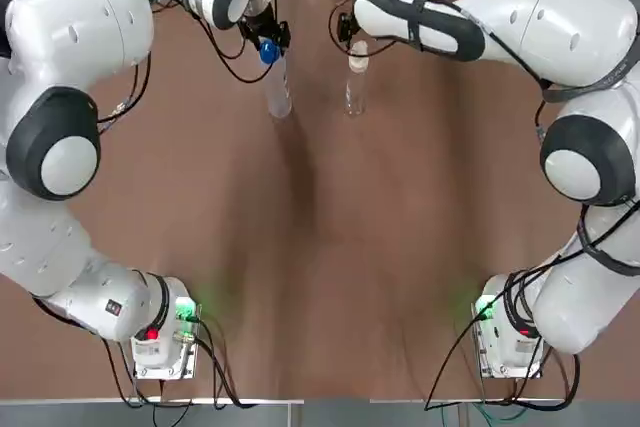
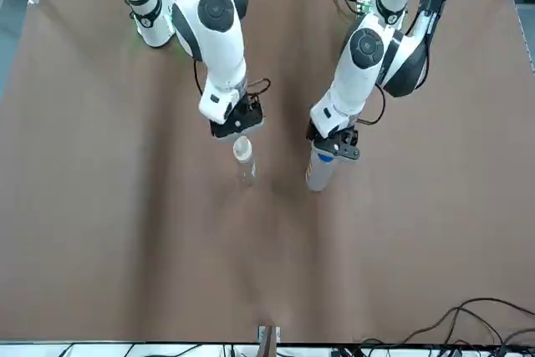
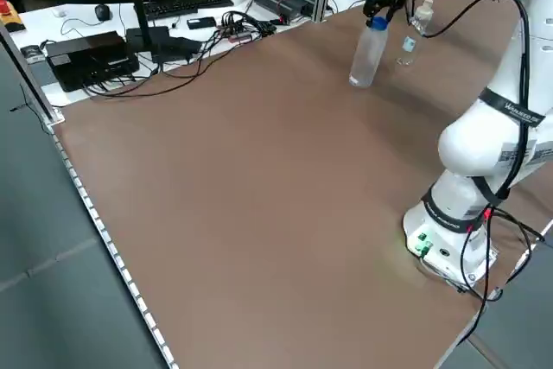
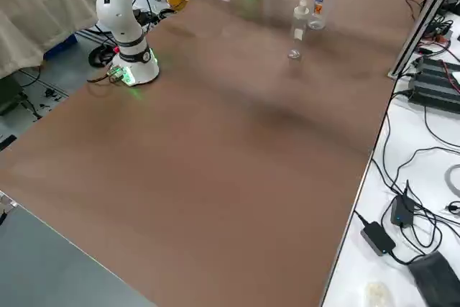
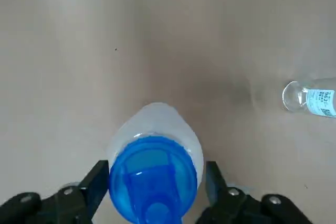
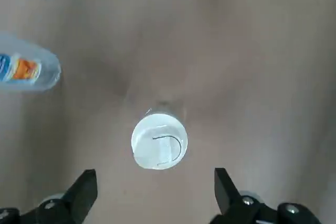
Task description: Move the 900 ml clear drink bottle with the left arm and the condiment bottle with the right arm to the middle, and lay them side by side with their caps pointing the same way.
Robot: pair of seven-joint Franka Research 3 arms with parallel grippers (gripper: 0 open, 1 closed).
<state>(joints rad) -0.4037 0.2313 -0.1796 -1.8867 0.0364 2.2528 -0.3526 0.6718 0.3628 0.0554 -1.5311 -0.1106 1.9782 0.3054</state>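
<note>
**A:** How are the two arms set?

**B:** Both reach far out from their bases at the near edge of the desk (image 1: 320, 247). The elbows bow outward and the forearms swing in toward the far middle. Both wrists are turned so the claws point straight down.

**A:** And the left claw?

**B:** The left claw (image 5: 157, 171) is low over the clear drink bottle (image 1: 278, 92), at the level of its blue cap (image 5: 152, 182), which sits right inside it. I cannot tell whether it grips or only straddles the cap.

**A:** Where is that bottle?

**B:** It stands upright on the desk, toward the far edge and just to the left arm's side of the middle.

**A:** What about the right side?

**B:** The right claw (image 6: 155, 174) hangs above the condiment bottle (image 2: 245, 165) and holds nothing. Its fingers (image 6: 84, 184) are spread wide. They sit to either side of the white cap (image 6: 158, 146) with clear space on both sides, so they are not touching it.

**A:** How does the condiment bottle stand?

**B:** It is upright too, and it is the smaller of the pair. It stands near the drink bottle but apart from it, with bare desk between them.
</note>
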